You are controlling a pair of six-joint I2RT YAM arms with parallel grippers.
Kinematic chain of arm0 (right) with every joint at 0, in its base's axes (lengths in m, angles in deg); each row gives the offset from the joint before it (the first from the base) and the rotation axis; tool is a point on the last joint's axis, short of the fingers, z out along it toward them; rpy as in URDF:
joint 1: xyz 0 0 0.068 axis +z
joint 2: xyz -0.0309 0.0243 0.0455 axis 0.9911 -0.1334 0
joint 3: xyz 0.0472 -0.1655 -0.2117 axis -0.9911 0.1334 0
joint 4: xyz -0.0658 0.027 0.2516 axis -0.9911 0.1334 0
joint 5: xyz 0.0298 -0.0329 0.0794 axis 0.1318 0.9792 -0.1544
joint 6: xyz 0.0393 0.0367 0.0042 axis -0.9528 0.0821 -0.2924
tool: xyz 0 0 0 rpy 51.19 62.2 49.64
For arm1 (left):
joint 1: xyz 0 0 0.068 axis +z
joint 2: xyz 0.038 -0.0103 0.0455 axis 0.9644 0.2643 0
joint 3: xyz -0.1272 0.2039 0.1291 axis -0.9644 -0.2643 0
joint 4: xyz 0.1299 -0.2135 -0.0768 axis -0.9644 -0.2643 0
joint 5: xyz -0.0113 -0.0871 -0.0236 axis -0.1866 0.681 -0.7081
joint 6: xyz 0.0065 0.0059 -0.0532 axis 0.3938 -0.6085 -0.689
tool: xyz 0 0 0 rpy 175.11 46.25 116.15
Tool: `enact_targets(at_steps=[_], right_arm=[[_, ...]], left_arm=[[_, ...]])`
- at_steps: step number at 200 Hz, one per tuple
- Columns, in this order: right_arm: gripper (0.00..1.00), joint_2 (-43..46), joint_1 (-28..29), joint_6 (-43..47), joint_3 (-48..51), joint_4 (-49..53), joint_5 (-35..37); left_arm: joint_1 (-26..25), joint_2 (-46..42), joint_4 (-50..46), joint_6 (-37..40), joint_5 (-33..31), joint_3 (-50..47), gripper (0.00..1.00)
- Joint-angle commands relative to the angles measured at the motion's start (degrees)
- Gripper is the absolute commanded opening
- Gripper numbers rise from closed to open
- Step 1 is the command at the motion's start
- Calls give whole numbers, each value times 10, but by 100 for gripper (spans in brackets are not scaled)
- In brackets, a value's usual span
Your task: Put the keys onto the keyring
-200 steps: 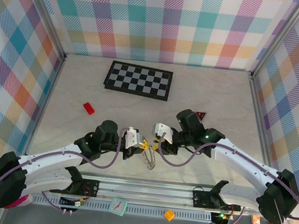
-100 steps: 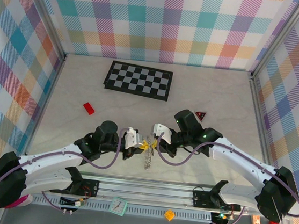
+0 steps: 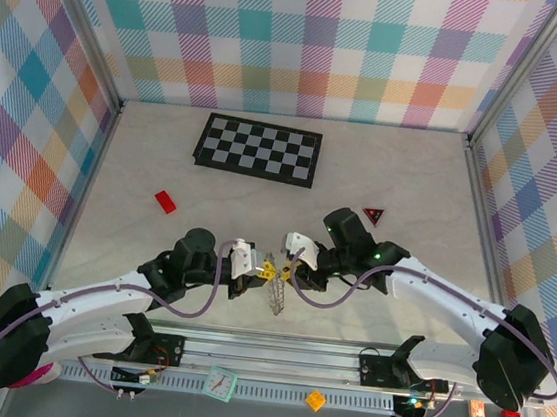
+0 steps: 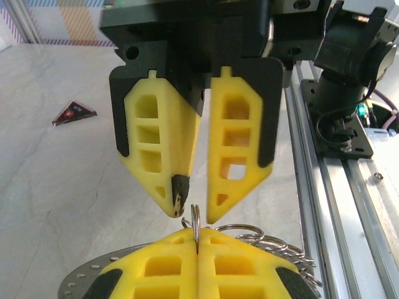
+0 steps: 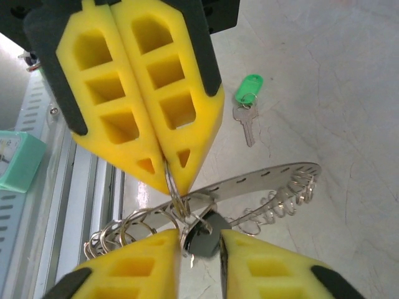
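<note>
Grey keyring (image 5: pixel 262 177), green-headed key (image 5: pixel 249 93) nearby

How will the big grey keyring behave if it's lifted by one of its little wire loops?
The keyring looks like a flat, rigid metal band, so it probably keeps its shape. The wire loops fringing its rim likely dangle and snag. With the left gripper pinching just one thin loop, the ring will probably swing and twist rather than hang steady.
</note>
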Motion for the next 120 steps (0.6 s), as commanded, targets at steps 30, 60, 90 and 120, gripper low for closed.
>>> enact_targets(at_steps=[30,60,90,120], right_arm=[[29,31,-1,-11,28,-66,-44],[29,19,-1,-21,27,-89,-55],[27,13,-1,-28,28,-104,-53],[14,-2,-1,-32,26,-107,-61]], left_arm=[[-5,-1,127,-55,17,-30,0],[-5,10,162,-74,20,-37,0],[-5,15,169,-76,24,-37,0],[-5,23,191,-83,24,-41,0]])
